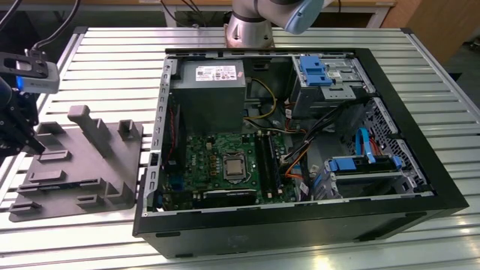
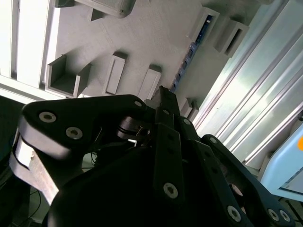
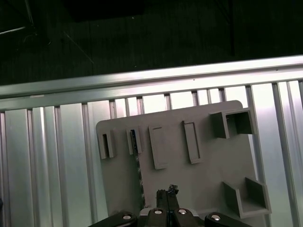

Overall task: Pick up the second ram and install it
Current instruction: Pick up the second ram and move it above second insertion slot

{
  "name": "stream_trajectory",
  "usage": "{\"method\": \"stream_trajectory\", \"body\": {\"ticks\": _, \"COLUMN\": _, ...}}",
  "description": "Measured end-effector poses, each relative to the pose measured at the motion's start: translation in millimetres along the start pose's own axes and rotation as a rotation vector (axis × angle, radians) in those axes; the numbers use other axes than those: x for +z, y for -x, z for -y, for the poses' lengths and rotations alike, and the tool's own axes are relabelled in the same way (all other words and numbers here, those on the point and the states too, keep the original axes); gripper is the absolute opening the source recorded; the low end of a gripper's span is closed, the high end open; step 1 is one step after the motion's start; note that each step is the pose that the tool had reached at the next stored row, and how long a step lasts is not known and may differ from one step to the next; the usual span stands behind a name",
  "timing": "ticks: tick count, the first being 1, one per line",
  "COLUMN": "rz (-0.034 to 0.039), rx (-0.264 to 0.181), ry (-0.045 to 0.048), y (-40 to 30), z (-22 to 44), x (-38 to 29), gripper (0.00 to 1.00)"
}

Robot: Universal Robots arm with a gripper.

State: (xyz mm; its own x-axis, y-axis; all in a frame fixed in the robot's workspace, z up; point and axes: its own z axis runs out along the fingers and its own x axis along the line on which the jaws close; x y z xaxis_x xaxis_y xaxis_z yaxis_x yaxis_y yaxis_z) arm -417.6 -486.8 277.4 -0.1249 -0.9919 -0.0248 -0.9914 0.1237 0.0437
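The ram (image 2: 190, 56) stands on edge in the grey fixture (image 3: 208, 165), one end caught in a narrow slot block. In the first wrist view its long axis runs as a thin dark line (image 3: 138, 176) from that block across the plate toward the gripper's side. The gripper (image 3: 166, 193) hangs over the fixture with its fingers clenched on nothing. The ram lies just beside the fingertips, off to one side rather than between them, so the sideways offset looks like the thing to close. In the exterior view the fixture (image 1: 71, 185) sits on the table (image 1: 112, 67) at that view's left of the case (image 1: 405, 185).
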Motion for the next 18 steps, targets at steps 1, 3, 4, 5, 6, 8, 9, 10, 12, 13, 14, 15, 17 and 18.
{"method": "stream_trajectory", "body": {"ticks": 1, "rz": 0.0000, "rx": 0.000, "ry": 0.0000, "y": 0.0, "z": 0.0, "x": 0.3, "gripper": 0.11}}
{"method": "stream_trajectory", "body": {"ticks": 3, "rz": 0.0000, "rx": 0.000, "ry": 0.0000, "y": 0.0, "z": 0.1, "x": 1.0, "gripper": 0.11}}
{"method": "stream_trajectory", "body": {"ticks": 4, "rz": 0.0001, "rx": 0.000, "ry": -0.0001, "y": 0.0, "z": 0.1, "x": 1.4, "gripper": 0.11}}
{"method": "stream_trajectory", "body": {"ticks": 5, "rz": 0.0001, "rx": 0.000, "ry": -0.0001, "y": 0.0, "z": 0.1, "x": 1.9, "gripper": 0.11}}
{"method": "stream_trajectory", "body": {"ticks": 6, "rz": 0.0001, "rx": 0.000, "ry": -0.0001, "y": 0.0, "z": 0.1, "x": 2.3, "gripper": 0.11}}
{"method": "stream_trajectory", "body": {"ticks": 8, "rz": 0.0001, "rx": 0.000, "ry": -0.0001, "y": -0.1, "z": 0.1, "x": 3.1, "gripper": 0.11}}
{"method": "stream_trajectory", "body": {"ticks": 9, "rz": 0.0000, "rx": 0.000, "ry": 0.0000, "y": -0.1, "z": 0.1, "x": 3.5, "gripper": 0.11}}
{"method": "stream_trajectory", "body": {"ticks": 10, "rz": 0.0000, "rx": 0.000, "ry": -0.0001, "y": -0.1, "z": 0.2, "x": 4.0, "gripper": 0.11}}
{"method": "stream_trajectory", "body": {"ticks": 12, "rz": 0.0000, "rx": 0.000, "ry": 0.0000, "y": -0.1, "z": 0.2, "x": 4.8, "gripper": 0.11}}
{"method": "stream_trajectory", "body": {"ticks": 13, "rz": 0.0000, "rx": 0.000, "ry": 0.0000, "y": -0.1, "z": 0.2, "x": 5.2, "gripper": 0.11}}
{"method": "stream_trajectory", "body": {"ticks": 14, "rz": 0.0000, "rx": 0.000, "ry": 0.0000, "y": -0.1, "z": 0.2, "x": 5.6, "gripper": 0.11}}
{"method": "stream_trajectory", "body": {"ticks": 15, "rz": 0.0000, "rx": 0.000, "ry": 0.0000, "y": -0.1, "z": 0.2, "x": 6.0, "gripper": 0.11}}
{"method": "stream_trajectory", "body": {"ticks": 17, "rz": 0.0000, "rx": 0.000, "ry": 0.0000, "y": -0.2, "z": 0.3, "x": 6.8, "gripper": 0.11}}
{"method": "stream_trajectory", "body": {"ticks": 18, "rz": 0.0000, "rx": 0.000, "ry": 0.0000, "y": -0.2, "z": 0.3, "x": 7.2, "gripper": 0.11}}
